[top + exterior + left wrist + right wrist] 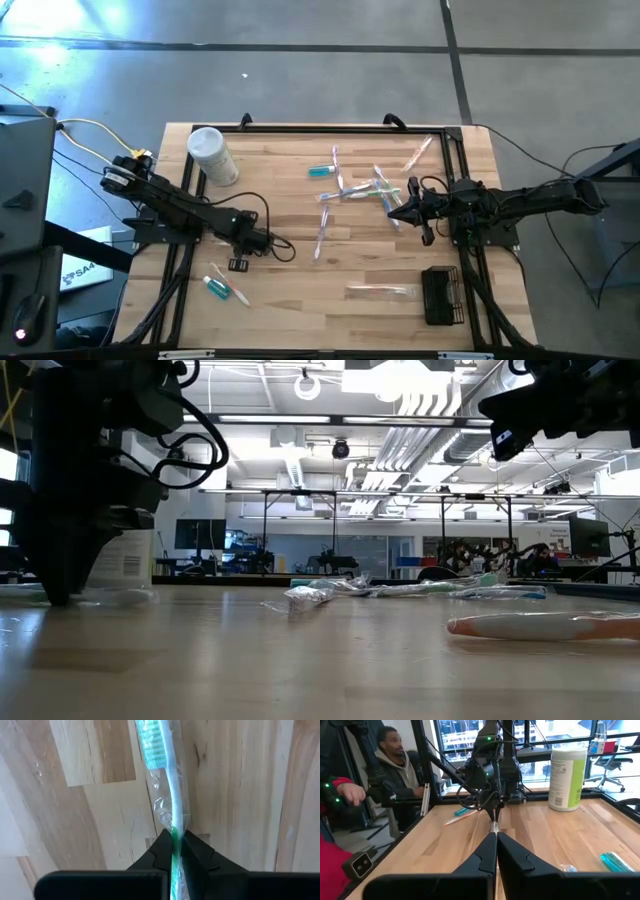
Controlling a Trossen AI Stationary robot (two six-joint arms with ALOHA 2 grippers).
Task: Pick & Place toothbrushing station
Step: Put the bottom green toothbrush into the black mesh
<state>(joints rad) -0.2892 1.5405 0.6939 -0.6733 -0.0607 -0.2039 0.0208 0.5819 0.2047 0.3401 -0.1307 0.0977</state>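
The left arm reaches low across the wooden surface (300,300), its left hand (245,244) pointed down and pinched shut on a wrapped green toothbrush (167,795) lying flat on the boards. From table height that grip shows at the left, below the dark arm. The right arm stretches in from the right, its right hand (392,213) shut and empty above a loose scatter of toothbrushes (355,190) at the middle. The black mesh holder (440,296) sits at the near right corner, a teal toothpaste tube (217,288) near left, a white canister (212,156) far left.
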